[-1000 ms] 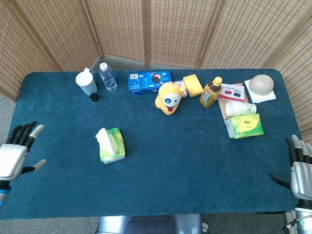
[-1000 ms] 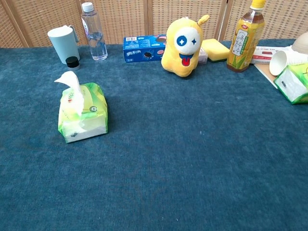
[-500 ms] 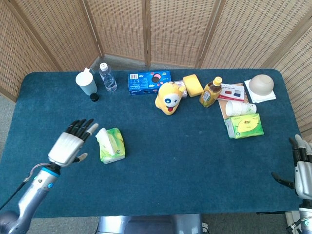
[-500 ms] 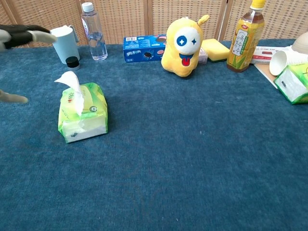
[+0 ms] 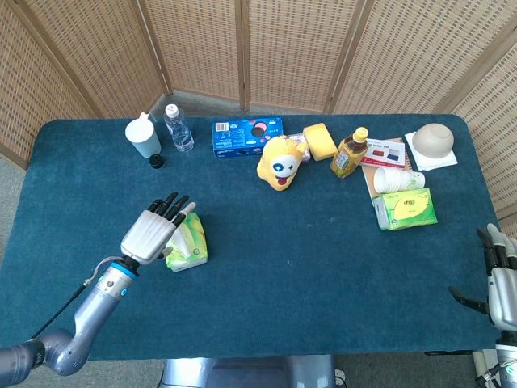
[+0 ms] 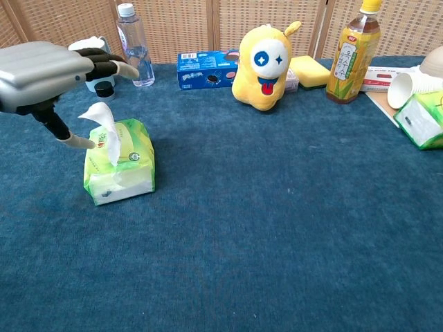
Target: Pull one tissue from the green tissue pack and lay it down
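Note:
The green tissue pack [image 5: 188,246] [image 6: 124,163] lies on the left half of the blue table, a white tissue [image 6: 104,127] sticking up from its top. My left hand [image 5: 153,232] [image 6: 47,67] hovers over the pack's left side with its fingers spread, the thumb tip close to the tissue; it holds nothing. My right hand [image 5: 501,280] stays at the table's right front edge, fingers apart and empty; the chest view does not show it.
At the back stand a pale cup [image 5: 143,137], a water bottle [image 5: 178,127], a blue biscuit box [image 5: 246,136], a yellow plush toy [image 5: 280,161], a yellow sponge [image 5: 320,141] and a juice bottle [image 5: 349,153]. A second green pack [image 5: 406,208], paper cups [image 5: 397,179] and a bowl [image 5: 434,140] sit right.
My left hand has swept from the table's left edge rightward to above the tissue pack. The right hand has barely shifted. The pack and tissue have not moved.

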You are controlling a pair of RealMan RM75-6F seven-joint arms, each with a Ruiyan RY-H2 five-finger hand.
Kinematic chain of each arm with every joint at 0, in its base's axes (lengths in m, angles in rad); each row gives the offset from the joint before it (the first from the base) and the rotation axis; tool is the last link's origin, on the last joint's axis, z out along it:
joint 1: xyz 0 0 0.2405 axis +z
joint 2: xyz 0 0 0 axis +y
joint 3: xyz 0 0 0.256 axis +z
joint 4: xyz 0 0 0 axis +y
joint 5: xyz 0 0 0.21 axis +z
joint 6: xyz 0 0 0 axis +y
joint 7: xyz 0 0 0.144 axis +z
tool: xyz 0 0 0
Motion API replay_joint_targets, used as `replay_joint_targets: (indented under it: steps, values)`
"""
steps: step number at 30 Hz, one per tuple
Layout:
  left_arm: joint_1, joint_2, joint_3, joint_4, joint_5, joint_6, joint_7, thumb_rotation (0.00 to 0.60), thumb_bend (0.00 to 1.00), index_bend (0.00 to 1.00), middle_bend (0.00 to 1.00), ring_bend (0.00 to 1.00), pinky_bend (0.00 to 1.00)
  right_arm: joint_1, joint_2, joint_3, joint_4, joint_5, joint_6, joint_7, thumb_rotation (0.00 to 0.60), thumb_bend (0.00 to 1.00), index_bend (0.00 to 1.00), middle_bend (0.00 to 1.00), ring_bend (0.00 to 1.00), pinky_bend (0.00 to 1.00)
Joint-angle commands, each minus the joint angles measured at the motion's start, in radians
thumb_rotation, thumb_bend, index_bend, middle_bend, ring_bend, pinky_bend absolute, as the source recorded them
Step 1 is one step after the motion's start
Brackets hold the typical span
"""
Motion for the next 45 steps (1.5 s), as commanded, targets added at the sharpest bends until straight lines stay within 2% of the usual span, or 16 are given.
replay_joint_targets:
  steps: [1,2,4,7,9,12,19,24,28,32,38,42,45]
  values:
    - [-0.021,-0.043,0.005,0.036,0.004,-0.002,0.012,0.600,0.23,0.26,0.23,0.18,0.31,0.001,0.003,0.001,-0.001,0.002,-0.004,0.007,0.600,0.00,0.00,0.00,0.00,0.00]
    - [-0.023,-0.053,0.009,0.045,0.016,0.006,0.006,0.600,0.26,0.30,0.28,0.22,0.34,0.001,0.004,0.001,-0.001,0.003,-0.005,0.010,0.600,0.00,0.00,0.00,0.00,0.00]
    - [-0.024,-0.071,0.023,0.073,0.061,0.033,-0.008,0.600,0.34,0.46,0.47,0.38,0.50,0.000,0.007,0.002,-0.001,0.004,-0.005,0.015,0.600,0.00,0.00,0.00,0.00,0.00]
    - [-0.024,-0.085,0.045,0.112,0.111,0.061,-0.030,0.600,0.45,0.67,0.71,0.57,0.65,0.001,0.009,0.002,-0.001,0.004,-0.008,0.023,0.600,0.00,0.00,0.00,0.00,0.00]
    - [-0.020,-0.092,0.053,0.134,0.132,0.082,-0.040,0.600,0.52,0.75,0.79,0.65,0.68,0.001,0.011,0.000,-0.002,0.003,-0.011,0.027,0.600,0.00,0.00,0.00,0.00,0.00]
    - [-0.015,-0.083,0.064,0.146,0.135,0.087,-0.031,0.600,0.57,0.78,0.85,0.71,0.72,0.001,0.012,0.000,-0.003,0.002,-0.012,0.028,0.600,0.00,0.00,0.00,0.00,0.00]
    - [-0.001,-0.024,0.062,0.095,0.164,0.136,-0.072,0.600,0.57,0.79,0.87,0.72,0.73,0.001,0.011,-0.001,-0.005,0.003,-0.012,0.024,0.600,0.00,0.00,0.00,0.00,0.00]
    - [0.022,0.097,0.069,-0.048,0.306,0.249,-0.169,0.600,0.57,0.79,0.87,0.72,0.73,0.003,0.004,-0.004,-0.006,0.001,-0.014,0.009,0.600,0.00,0.00,0.00,0.00,0.00]
    - [0.040,0.207,0.121,-0.165,0.456,0.299,-0.186,0.600,0.57,0.79,0.87,0.72,0.73,0.005,-0.002,-0.006,-0.004,0.000,-0.016,-0.006,0.600,0.00,0.00,0.00,0.00,0.00]
    - [0.065,0.281,0.187,-0.219,0.594,0.337,-0.212,0.600,0.56,0.79,0.87,0.72,0.73,0.006,-0.006,-0.010,-0.004,-0.002,-0.016,-0.019,0.600,0.00,0.00,0.00,0.00,0.00]
    - [0.103,0.320,0.273,-0.182,0.727,0.385,-0.299,0.600,0.56,0.79,0.87,0.71,0.73,0.005,-0.008,-0.011,-0.005,-0.004,-0.013,-0.023,0.600,0.00,0.00,0.00,0.00,0.00]
    - [0.136,0.325,0.344,-0.062,0.795,0.410,-0.384,0.600,0.56,0.79,0.87,0.71,0.73,0.006,-0.009,-0.010,-0.003,-0.002,-0.015,-0.025,0.600,0.00,0.00,0.00,0.00,0.00]
    - [0.166,0.314,0.388,0.016,0.795,0.402,-0.423,0.600,0.56,0.79,0.86,0.69,0.73,0.007,-0.011,-0.011,-0.003,-0.001,-0.017,-0.031,0.600,0.00,0.00,0.00,0.00,0.00]
